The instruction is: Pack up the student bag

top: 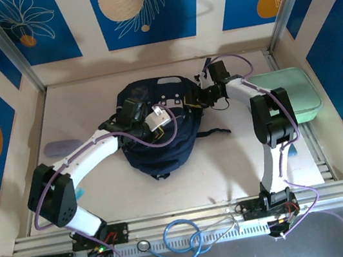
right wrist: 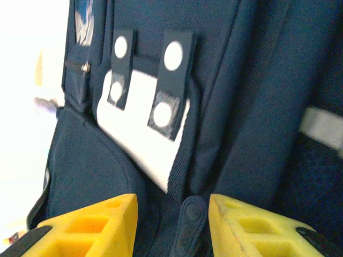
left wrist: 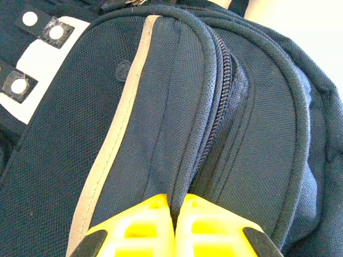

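The student bag, dark navy with light grey patches, lies in the middle of the table. My left gripper sits on top of it. In the left wrist view its yellow fingers are shut on a raised fold of navy fabric beside the zipper, and a pale stripe runs to the left. My right gripper is at the bag's far right edge. In the right wrist view it stands open, with a dark zipper pull hanging between the fingers, apart from both.
A mint-green case lies at the right wall, behind the right arm. A dark strap trails right from the bag. A coiled blue cable rests on the front rail. A pale purple patch marks the table's left side.
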{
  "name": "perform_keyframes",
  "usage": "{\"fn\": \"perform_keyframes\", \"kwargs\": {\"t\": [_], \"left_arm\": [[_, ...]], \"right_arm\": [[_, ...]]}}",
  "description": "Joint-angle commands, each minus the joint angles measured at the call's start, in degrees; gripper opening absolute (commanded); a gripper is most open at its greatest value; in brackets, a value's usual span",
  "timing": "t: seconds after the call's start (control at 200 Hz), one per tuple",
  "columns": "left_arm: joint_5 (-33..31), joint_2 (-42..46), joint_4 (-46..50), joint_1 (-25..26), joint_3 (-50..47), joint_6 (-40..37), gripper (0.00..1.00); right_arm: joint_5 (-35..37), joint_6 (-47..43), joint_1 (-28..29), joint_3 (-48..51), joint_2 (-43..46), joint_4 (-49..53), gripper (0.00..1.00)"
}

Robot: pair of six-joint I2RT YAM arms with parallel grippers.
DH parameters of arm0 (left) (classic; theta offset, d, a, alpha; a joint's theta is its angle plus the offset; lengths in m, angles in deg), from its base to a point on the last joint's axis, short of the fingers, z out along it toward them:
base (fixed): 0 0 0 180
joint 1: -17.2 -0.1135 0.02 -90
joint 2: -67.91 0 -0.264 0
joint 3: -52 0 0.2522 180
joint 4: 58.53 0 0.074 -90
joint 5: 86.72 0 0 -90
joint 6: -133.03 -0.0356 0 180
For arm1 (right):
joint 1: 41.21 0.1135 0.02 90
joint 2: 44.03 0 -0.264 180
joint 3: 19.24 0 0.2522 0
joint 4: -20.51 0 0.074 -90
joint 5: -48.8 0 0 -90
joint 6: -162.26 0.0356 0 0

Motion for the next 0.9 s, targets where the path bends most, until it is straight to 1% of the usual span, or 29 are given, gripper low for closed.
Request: {"fn": "perform_keyframes", "kwargs": {"t": [0.0, 0.155, 0.335, 0.4, 0.44, 0.5, 0.56, 0.615, 0.74, 0.895], "left_arm": [[0.9, -1.1, -2.4, -0.4, 0.5, -0.6, 0.07], [0.8, -2.1, -2.0, -0.3, 0.7, -0.7, 0.07], [0.2, -2.6, -1.5, -0.3, 0.8, -1.0, 0.07], [0.1, -2.8, -1.0, -0.3, 1.0, -1.1, 0.07], [0.1, -3.0, -0.9, -0.2, 1.1, -1.2, 0.07], [0.1, -3.0, -0.9, -0.2, 1.1, -1.2, 0.07], [0.0, -2.8, -1.0, -0.3, 0.9, -1.3, 0.07], [0.0, -2.5, -1.2, -0.3, 0.7, -1.3, 0.07], [0.0, -2.4, -1.4, -0.3, 0.6, -1.3, 0.07], [-0.1, -2.3, -1.3, -0.2, 0.5, -1.3, 0.07]], "right_arm": [[-4.7, -4.8, 1.1, -0.1, -0.3, 5.7, 0.4], [-2.9, -5.0, 1.3, 0.3, -0.3, 7.5, 0.39], [-1.1, -5.2, 2.0, -1.0, -0.6, 10.3, 0.42], [2.1, -6.6, 2.9, -2.0, -0.9, 12.1, 0.41], [5.7, -8.1, 3.5, -2.7, -1.1, 13.7, 0.4], [10.7, -10.2, 4.4, -3.2, -1.0, 15.0, 0.34], [15.1, -11.5, 4.9, -3.2, -0.8, 15.6, 0.32], [16.3, -12.4, 5.1, -3.5, -0.8, 16.1, 0.3], [18.1, -12.9, 5.4, -3.8, -0.7, 16.3, 0.3], [21.7, -13.2, 6.5, -4.6, -0.7, 16.5, 0.34]]}}
